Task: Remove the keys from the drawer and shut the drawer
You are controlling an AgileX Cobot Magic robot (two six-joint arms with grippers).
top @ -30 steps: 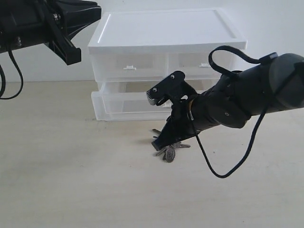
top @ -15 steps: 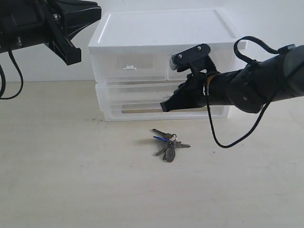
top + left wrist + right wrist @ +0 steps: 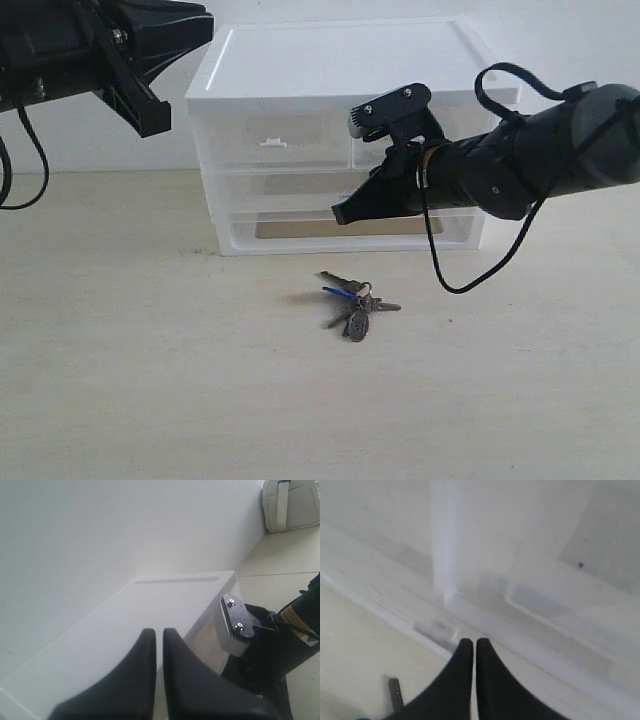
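because the right arm [image 3: 520,165] crosses it, the drawer [image 3: 270,190] (translucent) shows partly.

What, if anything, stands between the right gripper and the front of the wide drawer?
Nothing visible does. The right gripper, jaws shut, points straight at the front of the drawer with only open air between them. The keys lie on the table in front of the cabinet, lower down and out of that path.
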